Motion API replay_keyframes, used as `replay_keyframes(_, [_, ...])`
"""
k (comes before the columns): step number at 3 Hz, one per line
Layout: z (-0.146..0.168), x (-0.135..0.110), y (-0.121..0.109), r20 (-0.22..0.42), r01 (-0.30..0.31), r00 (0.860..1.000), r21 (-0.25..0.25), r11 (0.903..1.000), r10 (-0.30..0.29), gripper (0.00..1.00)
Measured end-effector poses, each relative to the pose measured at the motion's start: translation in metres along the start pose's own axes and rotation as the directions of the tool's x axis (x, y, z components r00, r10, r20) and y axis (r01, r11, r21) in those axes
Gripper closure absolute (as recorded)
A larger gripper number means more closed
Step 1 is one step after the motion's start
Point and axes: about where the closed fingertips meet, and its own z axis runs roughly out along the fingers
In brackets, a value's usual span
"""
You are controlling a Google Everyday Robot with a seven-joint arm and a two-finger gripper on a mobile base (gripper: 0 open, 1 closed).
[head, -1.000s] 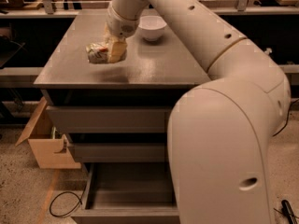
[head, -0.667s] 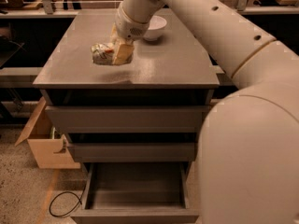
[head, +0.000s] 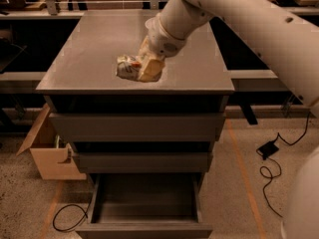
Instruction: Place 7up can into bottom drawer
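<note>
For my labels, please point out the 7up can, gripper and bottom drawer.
7up can point(head: 127, 66): camera view, exposed left end.
gripper point(head: 149, 71): camera view, between its fingers, at the can.
bottom drawer point(head: 147, 198): camera view, bare inner floor.

**Matt grey, glossy white**

The table point(head: 94, 44) top is smooth, matt grey; the open bottom drawer point(head: 144, 229) has the same plain finish. At the table's near edge the claw point(head: 150, 68), dull beige plastic, grips the dented, shiny metal 7up can point(head: 127, 66). The arm point(head: 249, 19) is smooth glossy white. The box point(head: 50, 158) at left is brown cardboard.

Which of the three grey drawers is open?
The bottom drawer, the lowest: it is pulled out, while both above it are shut. The gripper is at the 7up can on the cabinet top.
</note>
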Motion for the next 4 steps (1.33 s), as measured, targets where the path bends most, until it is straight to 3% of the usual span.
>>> replay_keyframes(1, [-0.012,0.015,0.025,0.012,-0.059,0.998,-0.003,0.9982,0.059,1.00])
replay_keyframes(2, [-0.007,0.029,0.043,0.057,-0.152,0.987,-0.019,0.9882,0.153,1.00])
replay_keyframes(3, [-0.007,0.029,0.043,0.057,-0.152,0.987,-0.019,0.9882,0.153,1.00])
replay_keyframes(4, [0.007,0.037,0.058,0.063,-0.168,0.983,-0.041,0.9850,0.170,1.00])
